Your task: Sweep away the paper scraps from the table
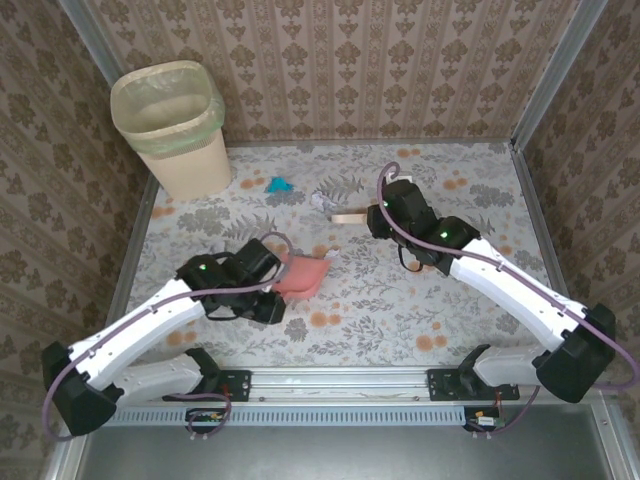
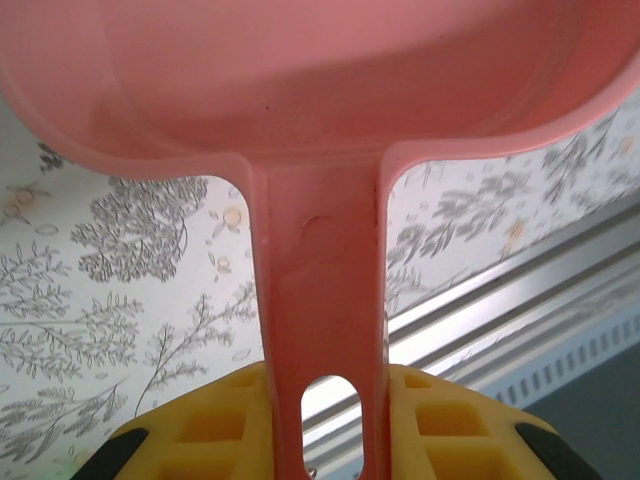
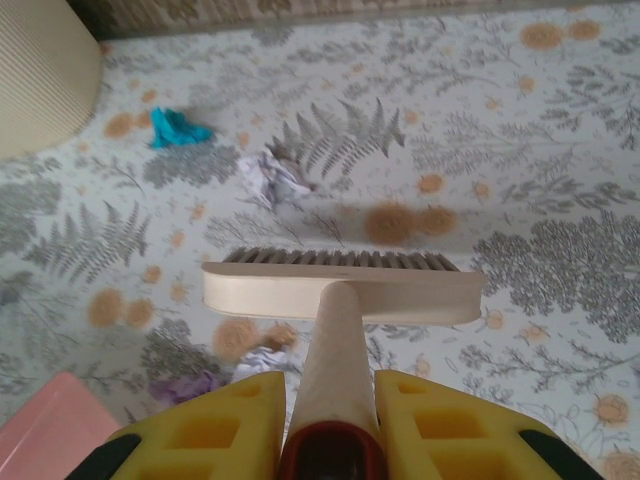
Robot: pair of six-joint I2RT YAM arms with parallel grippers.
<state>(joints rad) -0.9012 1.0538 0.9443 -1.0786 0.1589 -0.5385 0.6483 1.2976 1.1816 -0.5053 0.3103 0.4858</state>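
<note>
Paper scraps lie on the flower-printed table (image 1: 450,330): a teal one (image 1: 279,184) (image 3: 178,128) and a white one (image 1: 320,199) (image 3: 272,178) beyond the brush, and a white one (image 3: 262,360) and a lilac one (image 3: 185,385) on its near side. My right gripper (image 1: 385,215) (image 3: 330,425) is shut on the handle of a cream brush (image 1: 347,217) (image 3: 340,290), whose bristles point toward the far scraps. My left gripper (image 1: 270,288) (image 2: 328,420) is shut on the handle of a pink dustpan (image 1: 303,275) (image 2: 320,90), left of the brush.
A cream waste bin (image 1: 170,125) with a green liner stands at the table's back left corner. Aluminium rails (image 1: 330,380) edge the near side, and patterned walls close the other sides. Open cloth lies to the right of the right arm.
</note>
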